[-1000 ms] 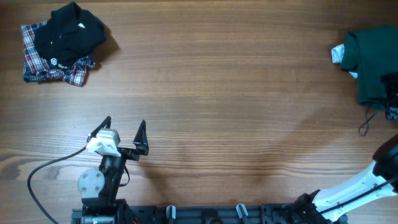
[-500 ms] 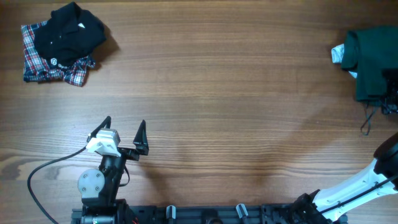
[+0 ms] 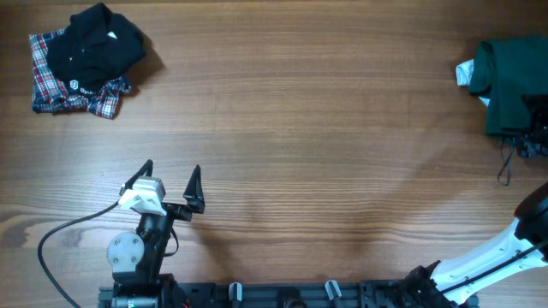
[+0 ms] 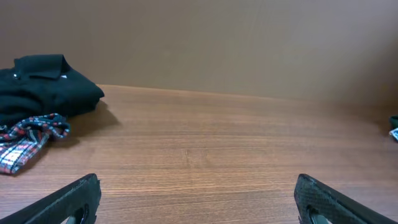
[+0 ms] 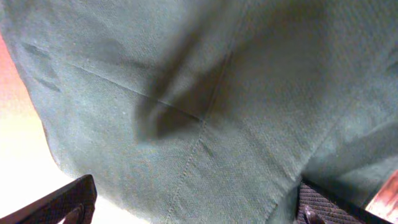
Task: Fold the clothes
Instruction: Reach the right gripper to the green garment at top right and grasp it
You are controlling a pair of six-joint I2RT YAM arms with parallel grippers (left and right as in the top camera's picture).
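The brown wooden table (image 3: 325,128) fills the overhead view. The large plain dark green fabric garment (image 3: 509,81) lies bunched at the far right edge of the table and is partly cut off by the picture border. In the right wrist view, this green cloth (image 5: 199,93), with its seams and folds, covers almost everything.

At the far left corner lies a crumpled black shirt (image 3: 94,47). It rests on top of a red-blue plaid shirt (image 3: 47,81), well apart from the green garment.

The left gripper (image 3: 172,166) stands at the near left side above bare wood, with its two fingers spread wide and nothing between them. The right gripper (image 5: 194,193) is at the near edge of the green garment, its jaws also wide apart. I cannot tell whether they touch the cloth.

A small pale blue-white cloth (image 3: 465,74) shows at the left side of the garment and touches it. A thin dark drawstring cord (image 3: 505,167) hangs from the garment's near edge onto the wood.
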